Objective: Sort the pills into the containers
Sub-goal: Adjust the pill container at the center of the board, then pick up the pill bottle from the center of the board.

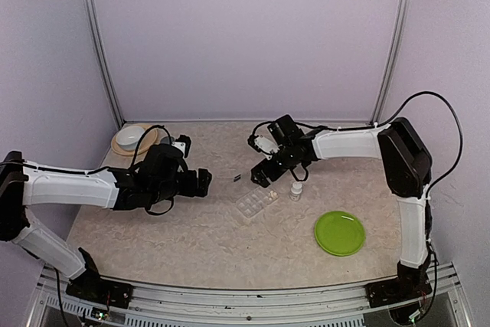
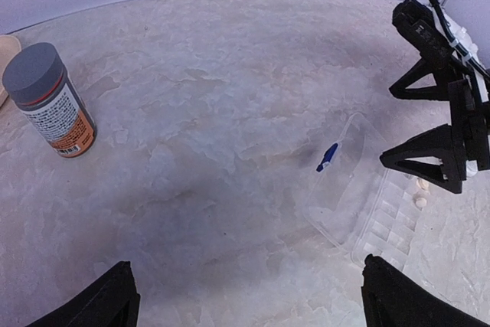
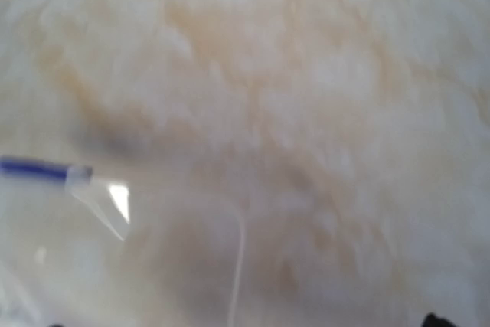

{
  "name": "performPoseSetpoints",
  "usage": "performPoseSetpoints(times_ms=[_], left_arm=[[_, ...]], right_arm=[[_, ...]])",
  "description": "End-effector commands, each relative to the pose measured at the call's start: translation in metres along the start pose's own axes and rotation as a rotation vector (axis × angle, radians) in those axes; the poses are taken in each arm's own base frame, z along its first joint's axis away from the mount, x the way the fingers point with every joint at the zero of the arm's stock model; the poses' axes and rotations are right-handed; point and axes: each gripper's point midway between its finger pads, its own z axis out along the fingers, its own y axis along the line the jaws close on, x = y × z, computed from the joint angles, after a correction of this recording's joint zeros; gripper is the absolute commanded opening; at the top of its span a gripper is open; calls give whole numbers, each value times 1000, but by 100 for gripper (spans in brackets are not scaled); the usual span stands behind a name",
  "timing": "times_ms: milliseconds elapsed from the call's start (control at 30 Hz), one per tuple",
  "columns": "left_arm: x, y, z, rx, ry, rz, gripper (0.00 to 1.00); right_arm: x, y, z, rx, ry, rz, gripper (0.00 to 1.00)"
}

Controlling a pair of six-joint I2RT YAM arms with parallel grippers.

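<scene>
- Clear thin plastic: the containers (image 1: 256,203) sit mid-counter (image 1: 191,243), with the lid open toward the blue mark (image 2: 327,157). Judge it light, slick and flexible; steady it by a rim.
- Its long axis runs near-left to far-right in the top view.
- Two pills (image 2: 419,201) show at its far end. They are tiny and apt to roll.
- Your left hand (image 1: 205,182) and right hand (image 2: 417,120) both stand open and empty.

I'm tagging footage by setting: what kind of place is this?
Probably a lab test booth, not a home: plain lilac panel walls with metal corner posts, two robot arms bolted to a rail at the table's near edge.
</scene>
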Motion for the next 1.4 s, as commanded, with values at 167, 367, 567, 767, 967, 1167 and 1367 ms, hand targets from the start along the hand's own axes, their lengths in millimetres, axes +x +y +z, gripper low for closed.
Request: performPoseSetpoints(times_ms=[167,367,567,767,967,1167,1367], left_arm=[[-13,-16,-17,51,-56,25,99],[-17,-24,-18,81,-66,29,99],[-24,-29,-25,101,-83,28,99],[-33,-27,-36,97,-100,22,99],[-34,-24,-46,119,-125,-8,99],[-31,-35,-47,139,-118,-10,99],[-28,-38,-50,132,-119,-10,99]], right_arm=[[3,-2,-87,36,-225,136,100],[40,-12,-119,124,-302,240,100],[63,-22,-127,185,-328,322,100],[66,-26,-127,200,-304,350,99],[85,-21,-117,178,-322,363,95],[97,-18,-105,177,-307,364,87],[107,-18,-96,222,-274,357,78]])
